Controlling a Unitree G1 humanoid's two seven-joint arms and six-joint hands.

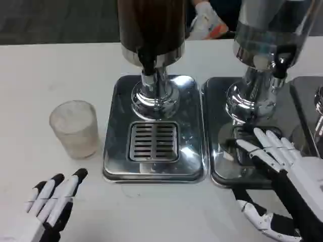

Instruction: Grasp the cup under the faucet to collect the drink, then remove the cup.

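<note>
Cup (74,128) at nine o'clock of drip tray (154,174): light, probably thin-walled, best gripped mid-wall; left hand (54,199) and right hand (282,161) spread, empty.

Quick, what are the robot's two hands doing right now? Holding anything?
Left hand: open, holding nothing, on the table short of the cup.
Right hand: open, holding nothing, fingers spread over the right dispenser's tray.

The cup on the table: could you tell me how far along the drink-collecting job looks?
Nothing looks done. The cup stands on the table, left of the dark dispenser's drip tray, not under its faucet. The left hand is open short of it; the right hand rests over the neighbouring tray. Grasping, filling and removing remain.
</note>
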